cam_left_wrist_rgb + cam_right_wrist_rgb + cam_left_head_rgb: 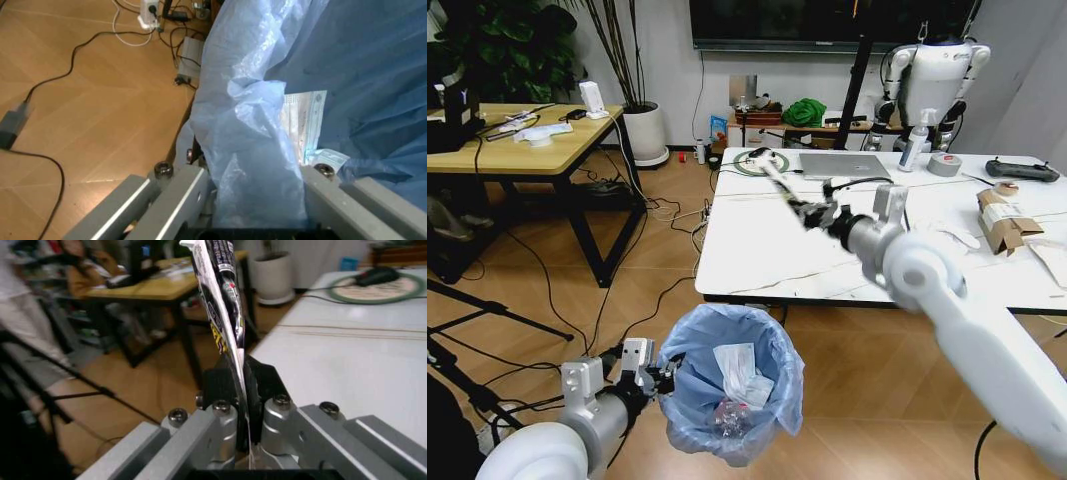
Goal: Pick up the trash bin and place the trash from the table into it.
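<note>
The left gripper (649,375) sits lowest and nearest in the head view, clamped on the rim of the trash bin (727,385). In the left wrist view its fingers (180,192) close on a fold of the light-blue bag liner (257,150). The trash bin is held just in front of the near edge of the worktop (757,250), above the wooden floor (627,280). Inside the liner lie a pleated face mask and a clear wrapper (730,415).

Farther out, the right arm reaches over the near left part of the worktop. The right gripper (812,212) is closed on a thin, flat snack wrapper (772,178), which sticks out beyond the fingertips, clear of the worktop surface. In the right wrist view the wrapper (223,310) stands edge-on between the pinched fingers (220,427).

Toward the right side of the worktop rests a torn brown cardboard box (1005,220). At the far edge stand a laptop (844,165), a spray bottle (915,143) and a grey tape roll (944,164).
</note>
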You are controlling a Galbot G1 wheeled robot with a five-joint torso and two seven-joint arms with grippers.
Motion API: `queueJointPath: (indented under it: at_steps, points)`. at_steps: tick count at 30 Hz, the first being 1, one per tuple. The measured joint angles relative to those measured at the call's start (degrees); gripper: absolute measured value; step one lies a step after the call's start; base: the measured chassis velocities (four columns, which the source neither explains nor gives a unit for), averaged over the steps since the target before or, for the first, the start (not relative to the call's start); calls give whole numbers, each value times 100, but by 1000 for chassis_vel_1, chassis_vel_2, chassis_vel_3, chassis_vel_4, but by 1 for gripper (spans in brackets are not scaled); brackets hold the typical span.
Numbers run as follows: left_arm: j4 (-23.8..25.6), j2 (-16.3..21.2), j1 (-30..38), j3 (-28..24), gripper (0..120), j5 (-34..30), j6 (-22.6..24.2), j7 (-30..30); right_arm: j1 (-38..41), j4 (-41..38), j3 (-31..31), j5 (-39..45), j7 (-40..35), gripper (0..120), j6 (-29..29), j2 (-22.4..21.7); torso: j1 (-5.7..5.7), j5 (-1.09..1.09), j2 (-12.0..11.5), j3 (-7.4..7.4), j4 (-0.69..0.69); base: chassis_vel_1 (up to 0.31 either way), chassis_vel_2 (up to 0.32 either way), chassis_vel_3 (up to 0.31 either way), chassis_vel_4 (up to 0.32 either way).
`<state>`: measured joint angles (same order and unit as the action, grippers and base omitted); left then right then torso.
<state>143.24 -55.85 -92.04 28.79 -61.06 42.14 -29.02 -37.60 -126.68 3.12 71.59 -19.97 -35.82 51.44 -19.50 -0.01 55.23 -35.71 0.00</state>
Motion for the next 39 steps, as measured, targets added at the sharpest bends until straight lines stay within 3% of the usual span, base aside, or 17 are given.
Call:
queueJointPath:
  at_steps: [4,8,17,32,35,39]
  points:
    - [0,-10,25,-35,2,-32,0,-96,-453,-421,-16,-58,903,0,452,-145,0,0,0,0,0,0,0,0,0]
    - [-5,-15,83,-126,2,-112,0,-326,-1209,-689,9,-694,2134,0,825,-347,0,1,0,0,-1,0,0,0,0]
    - [-30,-20,138,-234,2,-222,0,-555,-2097,-908,-5,-1643,2847,1,905,-484,0,1,-1,0,0,0,0,0,0]
    - [-9,-32,51,-268,2,-200,0,-534,-2903,-981,241,-2654,3191,55,1345,-661,0,1,-1,-1,-1,0,0,0,0]
    - [-8,-21,26,-263,2,-199,0,-523,-2876,-1031,352,-2579,3018,64,1338,-629,0,1,-1,-1,-1,0,0,0,0]
    - [-5,-19,-31,-255,2,-192,0,-512,-2766,-1124,678,-2312,2088,81,1281,-476,0,1,-1,-1,1,0,0,0,0]
